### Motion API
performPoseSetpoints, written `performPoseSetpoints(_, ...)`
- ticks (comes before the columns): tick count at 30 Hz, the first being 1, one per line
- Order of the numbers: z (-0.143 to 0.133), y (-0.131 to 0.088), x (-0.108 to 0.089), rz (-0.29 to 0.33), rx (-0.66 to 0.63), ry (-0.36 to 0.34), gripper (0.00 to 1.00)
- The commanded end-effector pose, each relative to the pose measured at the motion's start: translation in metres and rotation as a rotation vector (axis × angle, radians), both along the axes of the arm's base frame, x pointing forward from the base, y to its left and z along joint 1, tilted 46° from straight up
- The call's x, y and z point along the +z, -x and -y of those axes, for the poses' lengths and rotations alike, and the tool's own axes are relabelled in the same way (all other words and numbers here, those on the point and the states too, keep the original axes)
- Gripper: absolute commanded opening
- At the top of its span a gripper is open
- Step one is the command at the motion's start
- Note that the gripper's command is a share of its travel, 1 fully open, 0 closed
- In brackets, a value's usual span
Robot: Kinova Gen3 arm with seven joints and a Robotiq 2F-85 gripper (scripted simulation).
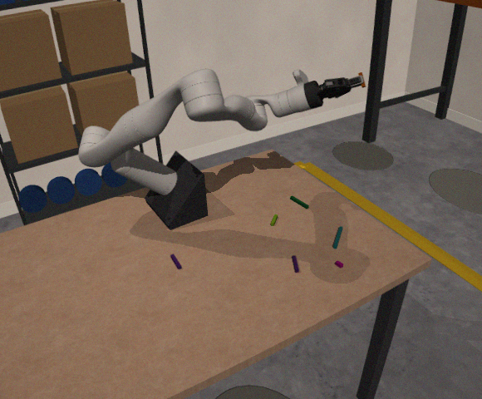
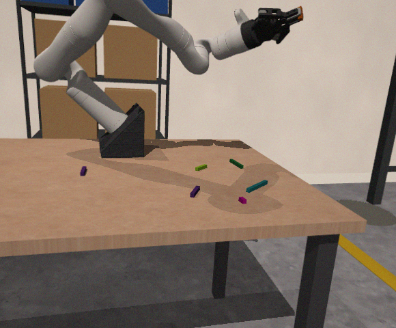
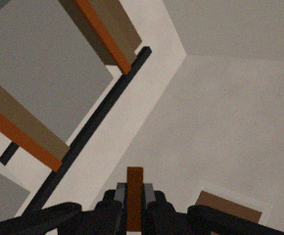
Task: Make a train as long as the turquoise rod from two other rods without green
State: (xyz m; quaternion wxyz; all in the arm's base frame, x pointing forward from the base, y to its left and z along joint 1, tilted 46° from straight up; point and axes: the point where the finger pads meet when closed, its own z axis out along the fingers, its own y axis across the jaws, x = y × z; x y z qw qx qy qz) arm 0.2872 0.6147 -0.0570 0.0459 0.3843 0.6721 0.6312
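My gripper [image 1: 358, 81] [image 2: 297, 14] [image 3: 134, 197] is shut on an orange rod [image 1: 363, 84] [image 2: 302, 15] [image 3: 136, 199]. It is stretched out level, high above the table and past its right edge. On the table [image 1: 82, 300] [image 2: 85, 219] lie the turquoise rod [image 1: 337, 237] [image 2: 256, 186], a magenta rod [image 1: 338, 263] [image 2: 242, 199], a lime rod [image 1: 273, 219] [image 2: 201, 167], a green rod [image 1: 299, 201] [image 2: 236, 163] and two purple rods: one [image 1: 295, 263] [image 2: 194, 191] near the turquoise rod, another [image 1: 175, 261] [image 2: 82, 171] far to the left. The wrist view shows only the held rod, my gripper, wall, ceiling and shelving.
The arm's black base [image 1: 180, 195] [image 2: 123, 135] stands at the back of the table. A shelf with boxes [image 1: 56, 51] [image 2: 129, 52] is behind it. A dark steel frame post [image 1: 376, 68] [image 2: 392, 102] stands close beyond the gripper. A yellow floor line [image 1: 404, 232] runs along the right.
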Motion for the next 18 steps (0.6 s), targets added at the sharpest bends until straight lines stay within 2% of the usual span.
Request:
performPoseSetpoints(1, -0.020, 0.026, 0.016, 0.081, 0.121, 0.006, 0.05)
performPoseSetpoints(8, -0.042, 0.096, 0.035, 0.333, 0.441, 0.040, 0.05)
performPoseSetpoints(10, -0.042, 0.096, 0.035, 0.333, 0.441, 0.040, 0.05)
performPoseSetpoints(18, -0.035, 0.182, 0.039, 0.649, 0.803, 0.062, 0.05)
